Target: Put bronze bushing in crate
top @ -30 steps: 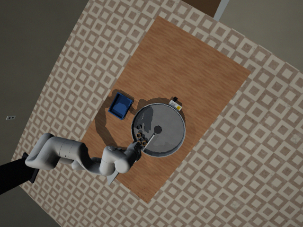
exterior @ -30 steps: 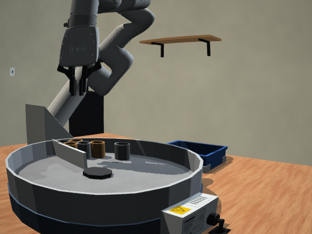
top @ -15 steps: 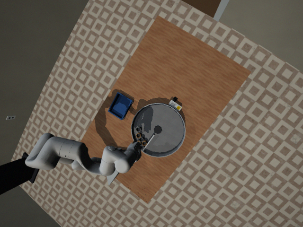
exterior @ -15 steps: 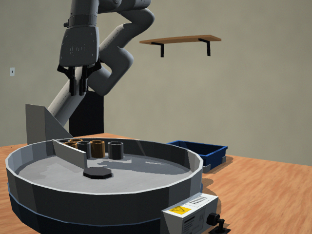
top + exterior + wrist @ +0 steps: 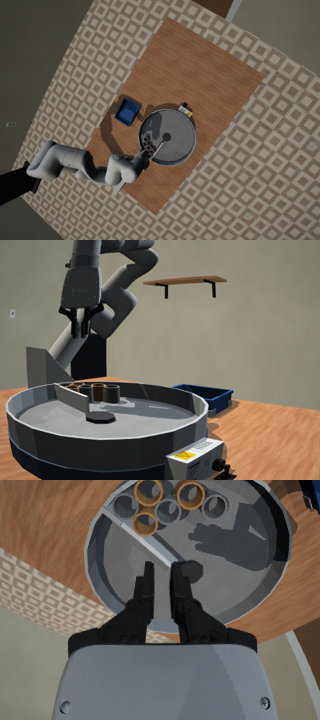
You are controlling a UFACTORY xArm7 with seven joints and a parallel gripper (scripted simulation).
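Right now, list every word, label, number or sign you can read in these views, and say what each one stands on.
No text can be read anywhere.
Yellow warning triangle sign: on top of the control box at the turning table's rim; its symbol is too small to tell.
Printed lines on the box front: blurred.
Round embossed mark on the gripper's housing: too faint to read.
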